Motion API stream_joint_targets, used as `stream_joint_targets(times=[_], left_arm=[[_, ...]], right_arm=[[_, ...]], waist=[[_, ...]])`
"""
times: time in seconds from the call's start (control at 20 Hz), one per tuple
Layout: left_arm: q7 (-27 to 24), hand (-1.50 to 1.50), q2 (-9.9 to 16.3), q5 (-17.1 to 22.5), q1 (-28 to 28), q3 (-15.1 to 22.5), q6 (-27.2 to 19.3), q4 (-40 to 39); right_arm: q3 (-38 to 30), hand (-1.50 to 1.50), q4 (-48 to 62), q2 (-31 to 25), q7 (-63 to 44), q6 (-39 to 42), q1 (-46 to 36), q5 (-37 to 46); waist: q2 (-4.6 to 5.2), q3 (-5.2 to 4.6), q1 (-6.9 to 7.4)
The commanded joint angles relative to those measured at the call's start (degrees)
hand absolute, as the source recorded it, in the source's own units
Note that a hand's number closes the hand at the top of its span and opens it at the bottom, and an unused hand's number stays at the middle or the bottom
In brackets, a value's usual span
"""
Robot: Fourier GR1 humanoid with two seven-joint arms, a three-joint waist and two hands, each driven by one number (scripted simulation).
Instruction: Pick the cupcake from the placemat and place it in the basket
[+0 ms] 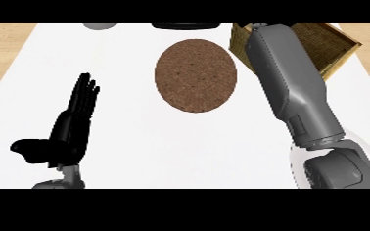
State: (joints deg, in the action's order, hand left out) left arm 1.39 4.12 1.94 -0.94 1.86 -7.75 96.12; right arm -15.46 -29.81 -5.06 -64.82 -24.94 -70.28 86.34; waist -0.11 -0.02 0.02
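Head view: the brown oval placemat [196, 76] is lying bare at the upper centre of the white table [145, 137], and no cupcake is showing anywhere in the frame. The right forearm [289, 85] is stretching from the lower right up over the wicker basket [334, 46] at the upper right; its hand is lying out of sight past the basket's near rim, so its state cannot be told, nor whether it is carrying the cupcake. A cupcake would likely be light, soft and crushable, best taken around its wrapper. The left hand [72, 122] is resting at the lower left, fingers straight and pressed together, thumb out. A grey object [100, 25] and a dark rim [186, 25] are peeking in along the top edge.
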Motion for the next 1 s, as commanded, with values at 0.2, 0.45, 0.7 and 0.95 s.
stream_joint_targets(times=[0.2,0.45,0.7,0.95], left_arm=[[-0.9,0.00,-0.1,-0.1,-0.4,-0.6,0.2,-1.6],[0.1,0.00,0.5,0.9,1.0,-1.0,1.1,0.6],[-0.2,0.00,-0.8,-1.2,1.1,0.3,-0.7,1.5],[-0.5,0.00,-1.4,-1.4,-0.9,0.1,-0.7,-0.4]], right_arm=[[-1.1,1.50,-6.2,0.8,-6.6,-1.9,4.8,0.4],[-2.8,1.50,-9.2,0.2,-7.8,-4.0,9.1,1.8],[-5.3,-1.50,-12.6,-0.3,-2.4,-0.7,13.4,-1.9],[-3.9,-1.50,-15.0,0.0,-0.6,-4.6,14.5,-2.0]], waist=[[0.01,0.00,-0.06],[-0.04,-0.01,-0.05],[-0.08,0.01,-0.19],[0.15,0.01,0.25]])
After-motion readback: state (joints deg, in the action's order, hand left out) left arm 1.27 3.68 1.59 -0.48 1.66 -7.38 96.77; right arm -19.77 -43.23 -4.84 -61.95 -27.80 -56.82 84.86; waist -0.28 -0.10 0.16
